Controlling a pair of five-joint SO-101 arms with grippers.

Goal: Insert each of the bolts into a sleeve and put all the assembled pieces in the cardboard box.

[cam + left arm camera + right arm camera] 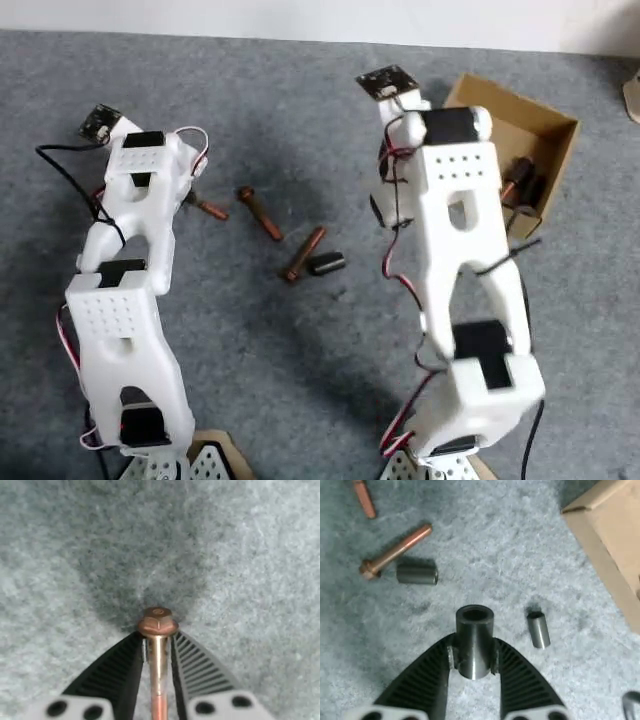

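Observation:
My left gripper [158, 647] is shut on a copper bolt [158, 630], whose hex head pokes out past the fingertips just above the grey carpet. From above, that bolt [210, 209] sticks out of the left arm toward the table's middle. My right gripper [474, 652] is shut on a black sleeve [474, 637], held upright with its bore open. A loose bolt [395, 551] lies beside a second sleeve [417, 573], and a third sleeve [538, 629] lies near the cardboard box [605, 545]. Another bolt [260, 213] lies between the arms.
The cardboard box [560, 130] stands at the back right, beside the right arm, with assembled pieces [520, 180] inside. Loose bolt [303, 253] and sleeve [326, 263] rest mid-table between the arms. Grey carpet covers the table.

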